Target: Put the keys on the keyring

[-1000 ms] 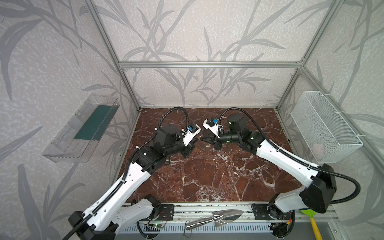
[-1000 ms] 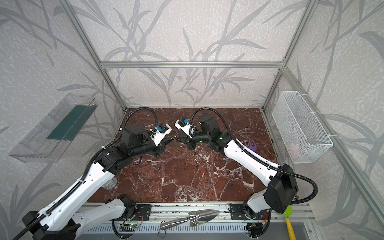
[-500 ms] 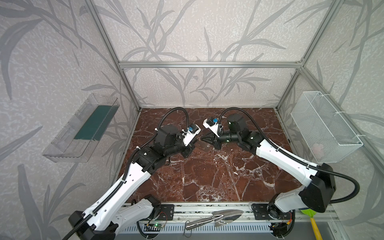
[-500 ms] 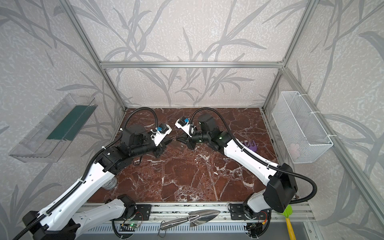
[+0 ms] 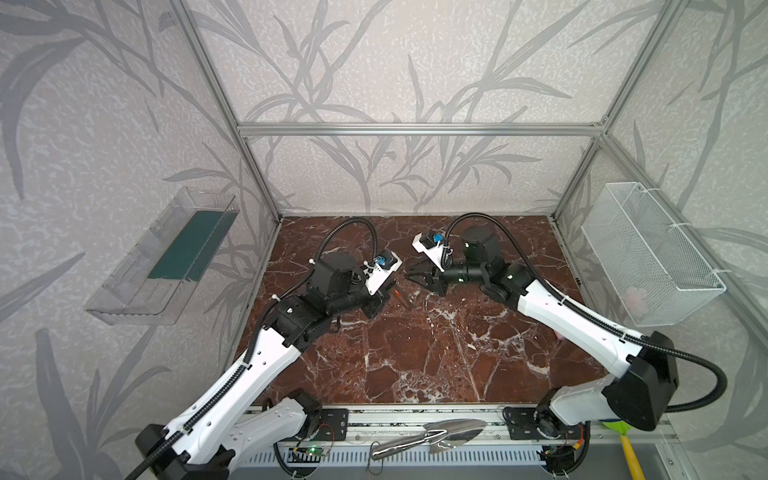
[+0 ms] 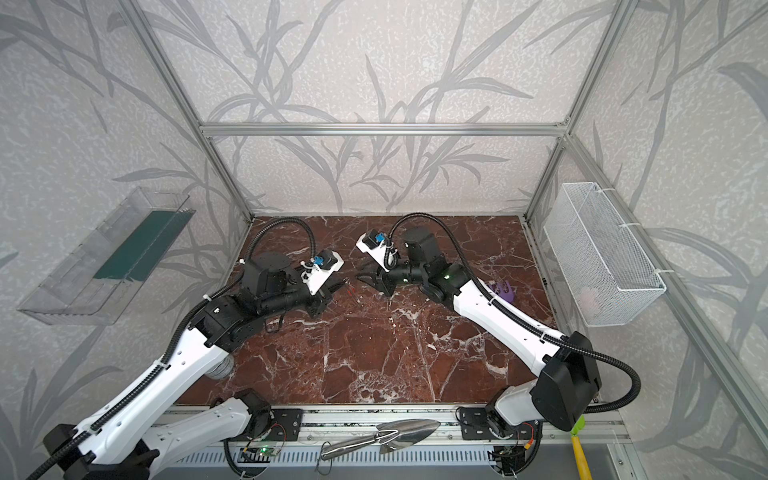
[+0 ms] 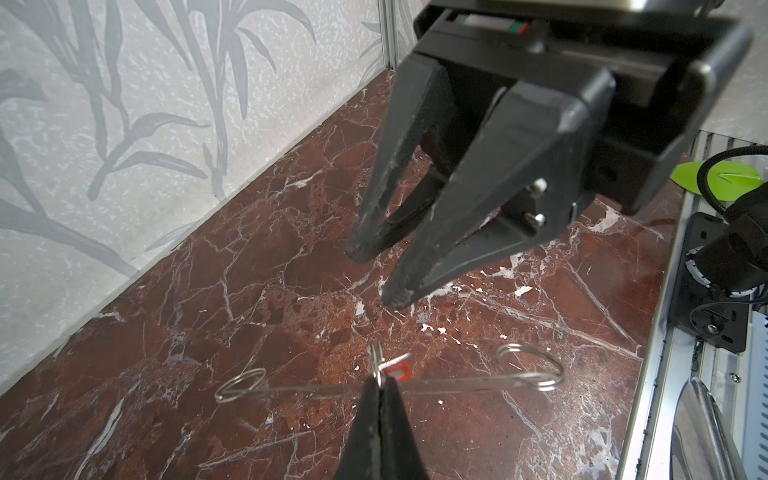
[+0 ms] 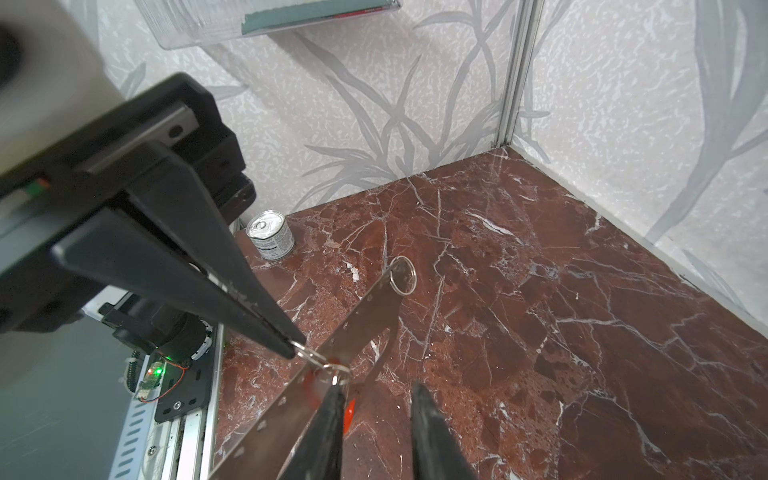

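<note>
Keys (image 8: 365,316) stretch sideways across the left gripper (image 7: 380,384), pinched tight on the keyring (image 7: 397,369); right gripper (image 8: 376,388), jaws apart, sits just beside.

In both top views you see the keyring (image 5: 397,293) only as a tiny red speck at the left gripper (image 5: 394,288). In the right wrist view the keys (image 8: 357,316) run off the picture's edge, and the right gripper (image 8: 376,390) hides part of the keyring's blurred tag.

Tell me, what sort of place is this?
Probably a robot test booth, not a home: an aluminium frame holds leaf-patterned wall panels around a marble-look floor, and a left arm and a right arm are mounted on a front rail.
</note>
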`<state>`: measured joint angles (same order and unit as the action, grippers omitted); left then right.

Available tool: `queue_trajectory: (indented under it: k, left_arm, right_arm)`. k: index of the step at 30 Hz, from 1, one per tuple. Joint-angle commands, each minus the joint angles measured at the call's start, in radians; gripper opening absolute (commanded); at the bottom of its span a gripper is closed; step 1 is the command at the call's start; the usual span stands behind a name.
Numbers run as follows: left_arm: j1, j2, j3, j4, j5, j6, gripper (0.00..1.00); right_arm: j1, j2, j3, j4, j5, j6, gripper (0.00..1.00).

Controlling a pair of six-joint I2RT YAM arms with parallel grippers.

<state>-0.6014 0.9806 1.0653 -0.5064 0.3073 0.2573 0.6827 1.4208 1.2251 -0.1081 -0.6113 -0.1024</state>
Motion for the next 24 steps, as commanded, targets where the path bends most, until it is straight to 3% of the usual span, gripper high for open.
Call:
queue_trajectory:
  k: [1,6,24]
  left_arm:
    - [-0.004,-0.037,-0.017,0.033,0.053,0.027,0.00]
    - [-0.003,-0.043,-0.014,0.004,0.124,0.050,0.00]
    - [-0.004,-0.050,-0.013,-0.013,0.185,0.059,0.00]
  right_arm:
    - [-0.008,-0.042,-0.034,0.062,-0.096,-0.013,0.22]
    - [-0.008,-0.052,-0.085,0.116,-0.214,-0.067,0.19]
    - [-0.008,-0.027,-0.101,0.147,-0.312,-0.066,0.16]
